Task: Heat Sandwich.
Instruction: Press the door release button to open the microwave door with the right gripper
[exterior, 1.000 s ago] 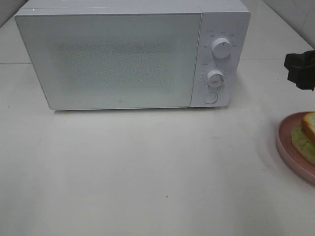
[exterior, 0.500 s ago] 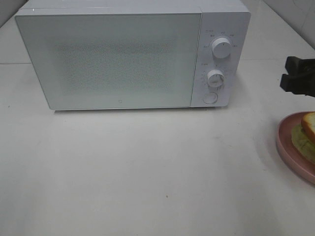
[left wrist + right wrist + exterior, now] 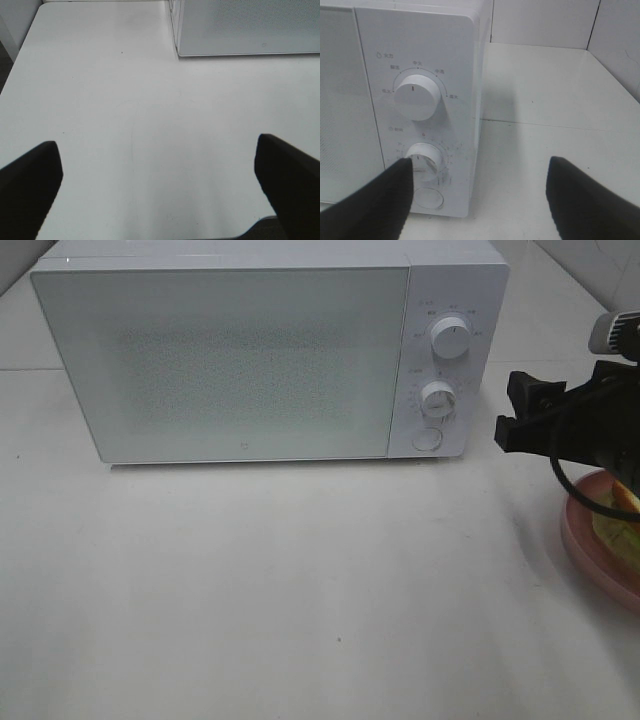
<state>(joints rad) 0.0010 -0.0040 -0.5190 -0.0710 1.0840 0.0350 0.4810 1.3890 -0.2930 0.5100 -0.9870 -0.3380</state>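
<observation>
Right arm (image 3: pixel 565 425) advanced toward microwave (image 3: pixel 250 360) | both jaws released | white tabletop (image 3: pixel 300 590), tiled wall (image 3: pixel 545 20)

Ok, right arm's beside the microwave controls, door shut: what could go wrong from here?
1. The right gripper, jaws open, sits close to the white box-shaped microwave's panel. If it is after the round white button, it may nudge the lower white dial instead.
2. That arm's black cable hangs over the round pink plate holding the white-bread sandwich. It might snag or drag them.
</observation>
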